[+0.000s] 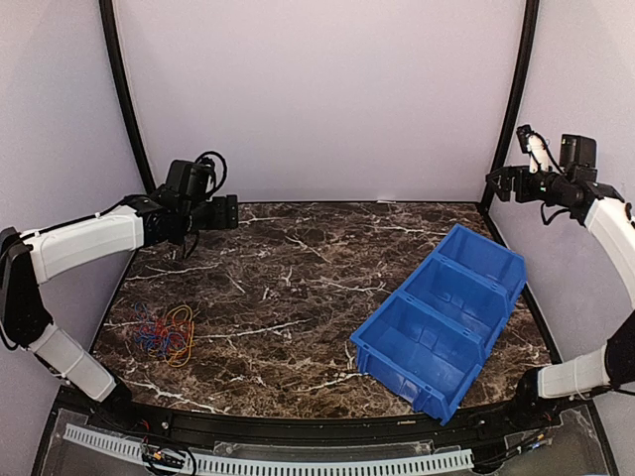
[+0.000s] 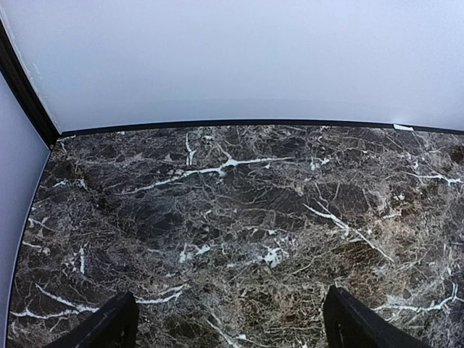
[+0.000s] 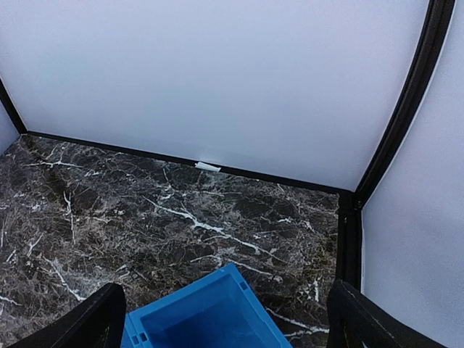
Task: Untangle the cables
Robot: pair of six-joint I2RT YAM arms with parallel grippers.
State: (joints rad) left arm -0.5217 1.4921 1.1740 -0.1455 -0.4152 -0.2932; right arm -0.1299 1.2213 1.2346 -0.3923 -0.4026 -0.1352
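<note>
While both arms are hanging raised over the table, the left gripper (image 1: pixel 230 211) is sitting upper left in the top view, jaws standing wide with nothing between them. In its wrist view the two dark fingers (image 2: pixel 109 326) are showing at the bottom corners, only bare marble between. The right gripper (image 1: pixel 493 183) is hovering upper right near the corner post, also spread wide and holding nothing; in its own view it is framing the far end of the blue bin (image 1: pixel 397 372).

The cables (image 1: pixel 166 332) are lying in a loose red, blue and yellow-tan clump at lower left, on the table, well apart from both grippers and the bin. The bin, three compartments in a row, is running diagonally across the lower right.

The table top (image 1: pixel 298 278) is showing dark brown marble with white veins. White walls (image 1: pixel 317 99) are closing in the back and sides, with black curved posts (image 1: pixel 121 99) in the corners and a black seam along the back wall's base. A small white tape scrap (image 3: pixel 207 167) is sitting on that seam. A white perforated strip (image 1: pixel 298 464) is running along the bottom edge.
</note>
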